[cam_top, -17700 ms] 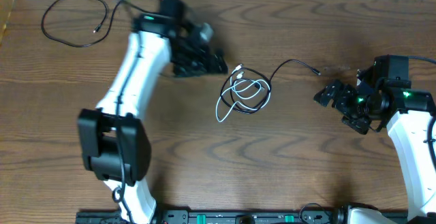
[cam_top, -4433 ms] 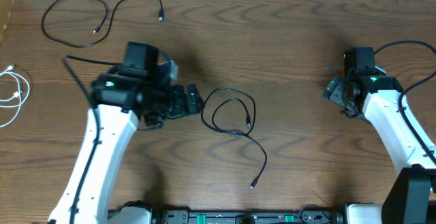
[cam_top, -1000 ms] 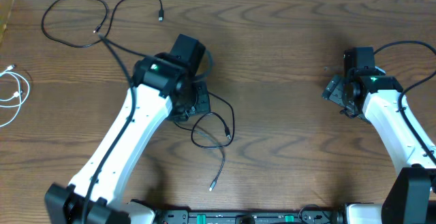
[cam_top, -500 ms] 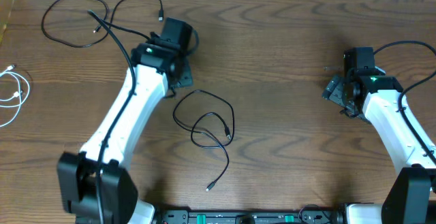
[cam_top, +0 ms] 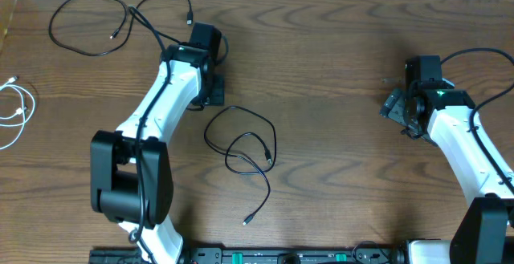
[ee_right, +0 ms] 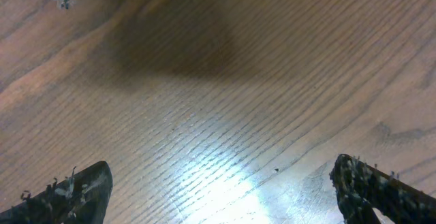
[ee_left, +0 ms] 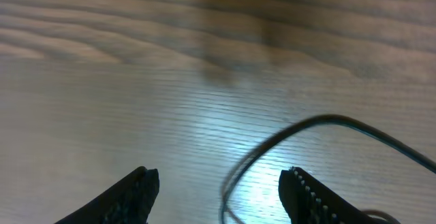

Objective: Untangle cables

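A black cable lies in loose loops at the table's middle, one plug end trailing toward the front. A second black cable lies looped at the back left. The white cable lies at the far left edge. My left gripper is open and empty, just up and left of the middle cable's loop. In the left wrist view, that cable curves between and beyond the open fingers of the left gripper. My right gripper is open and empty over bare wood, as the right wrist view shows.
The left arm's thicker black wire runs across the back-left cable's area. The right arm's wire arcs at the back right. The wooden table's back edge meets a white wall.
My left gripper has pulled back to the left from the middle black cable, which now lies free in loops. The left arm's elbow has swung. The right arm has also moved.
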You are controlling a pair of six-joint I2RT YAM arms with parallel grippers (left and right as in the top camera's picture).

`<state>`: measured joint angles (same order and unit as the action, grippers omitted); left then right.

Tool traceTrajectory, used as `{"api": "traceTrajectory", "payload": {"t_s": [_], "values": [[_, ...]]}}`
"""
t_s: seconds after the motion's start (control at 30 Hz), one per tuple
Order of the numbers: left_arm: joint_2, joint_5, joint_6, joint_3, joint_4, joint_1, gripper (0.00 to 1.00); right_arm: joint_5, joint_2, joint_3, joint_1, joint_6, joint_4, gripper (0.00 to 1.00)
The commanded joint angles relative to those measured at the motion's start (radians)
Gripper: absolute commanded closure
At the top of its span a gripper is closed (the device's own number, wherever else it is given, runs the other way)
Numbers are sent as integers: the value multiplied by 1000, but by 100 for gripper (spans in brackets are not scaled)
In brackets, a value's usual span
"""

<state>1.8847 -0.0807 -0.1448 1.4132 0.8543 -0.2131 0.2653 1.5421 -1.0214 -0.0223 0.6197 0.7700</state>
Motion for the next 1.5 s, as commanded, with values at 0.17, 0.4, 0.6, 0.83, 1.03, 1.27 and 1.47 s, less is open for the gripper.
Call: {"api": "traceTrajectory", "payload": {"t_s": [0.17, 0.4, 0.6, 0.83, 1.03, 1.27, 1.47], "values": [[111, 74, 66, -5, -11, 1, 38, 12, 1, -1, 2, -7, 1, 1], [166, 105, 66, -5, -27, 0, 42, 12, 1, -1, 2, -7, 1, 1], [173, 108, 66, -5, -26, 0, 43, 12, 1, -1, 2, -7, 1, 1], [192, 108, 74, -5, -37, 0, 43, 12, 1, -1, 2, -7, 1, 1], [229, 179, 75, -5, -44, -2, 43, 13, 1, -1, 2, -7, 1, 1], [240, 209, 89, -11, -64, 0, 52, 12, 1, -1, 2, -7, 1, 1], [280, 208, 89, -29, -86, 1, 59, 13, 1, -1, 2, -7, 1, 1]]}}
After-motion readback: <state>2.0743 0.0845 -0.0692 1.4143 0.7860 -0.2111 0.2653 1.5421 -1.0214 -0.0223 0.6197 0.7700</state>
